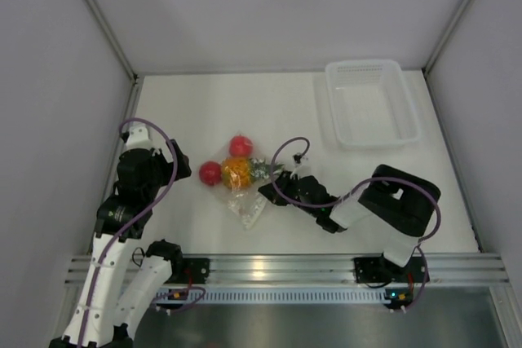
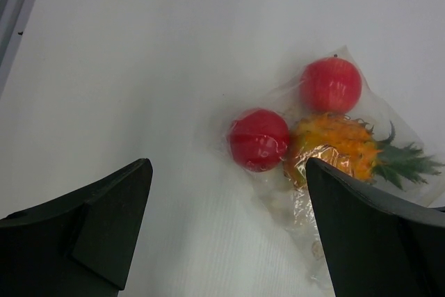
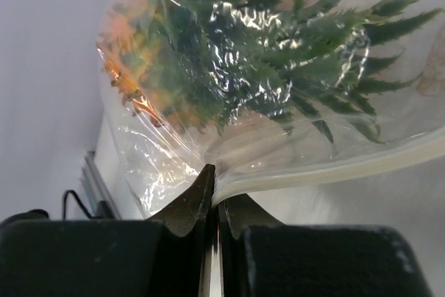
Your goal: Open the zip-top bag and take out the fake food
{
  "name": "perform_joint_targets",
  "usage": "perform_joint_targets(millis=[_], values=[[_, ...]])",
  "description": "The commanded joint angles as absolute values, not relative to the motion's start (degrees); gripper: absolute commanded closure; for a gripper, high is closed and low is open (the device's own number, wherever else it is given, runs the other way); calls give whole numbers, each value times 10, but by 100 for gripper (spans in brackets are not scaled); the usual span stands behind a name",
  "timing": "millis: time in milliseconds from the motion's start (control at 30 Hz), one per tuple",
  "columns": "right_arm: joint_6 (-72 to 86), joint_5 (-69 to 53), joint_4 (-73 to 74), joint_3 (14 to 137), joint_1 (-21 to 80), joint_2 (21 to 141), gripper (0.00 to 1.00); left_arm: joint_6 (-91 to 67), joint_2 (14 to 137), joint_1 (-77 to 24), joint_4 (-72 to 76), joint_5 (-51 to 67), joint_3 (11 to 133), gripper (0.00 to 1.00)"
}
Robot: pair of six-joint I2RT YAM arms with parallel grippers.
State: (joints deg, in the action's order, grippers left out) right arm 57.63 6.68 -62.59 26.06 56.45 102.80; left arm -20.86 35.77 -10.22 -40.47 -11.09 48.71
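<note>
The clear zip-top bag (image 1: 247, 201) lies on the white table with the fake food inside it: an orange pineapple (image 1: 236, 172) and two red round fruits (image 1: 240, 146) (image 1: 210, 173). My right gripper (image 1: 272, 187) is at the bag's right edge. In the right wrist view it (image 3: 215, 184) is shut on the bag's pale zip strip (image 3: 327, 168), with the green crown (image 3: 278, 60) just beyond under the plastic. My left gripper (image 2: 228, 172) hangs wide open just left of the bag (image 2: 313, 220), touching nothing. Ahead of it sit a red fruit (image 2: 259, 139) and the pineapple (image 2: 334, 145).
A rigid translucent bin (image 1: 371, 103) stands at the back right. White walls close in the table on three sides. A metal rail (image 1: 269, 266) with the arm bases runs along the near edge.
</note>
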Motion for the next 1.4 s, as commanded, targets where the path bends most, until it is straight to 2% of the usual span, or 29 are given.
perform_joint_targets(millis=[0,100,267,433,667,767,900,1000,1033,1133,1367], values=[[478,90,-481,303,562,932,98,-204,357,-101,-378,-104,486,2],[393,108,-285,359,562,862,100,-203,356,-101,-378,-103,490,2],[292,137,-69,430,562,774,100,-200,358,-101,-377,-98,494,2],[172,135,137,548,562,737,100,-212,373,-101,-368,-68,504,2],[62,79,428,726,562,723,100,-250,406,-101,-318,56,538,2],[28,68,488,800,562,724,100,-267,412,-101,-273,139,548,2],[7,61,570,838,562,721,100,-290,408,-101,-168,275,519,2],[-25,20,591,845,563,704,100,-344,396,-101,-15,363,455,2],[-33,-15,607,845,566,701,100,-362,393,-101,95,399,437,2],[-56,-46,642,846,590,693,100,-381,387,-109,216,412,391,2],[-85,-85,699,870,635,691,100,-307,424,-160,251,495,390,2]])
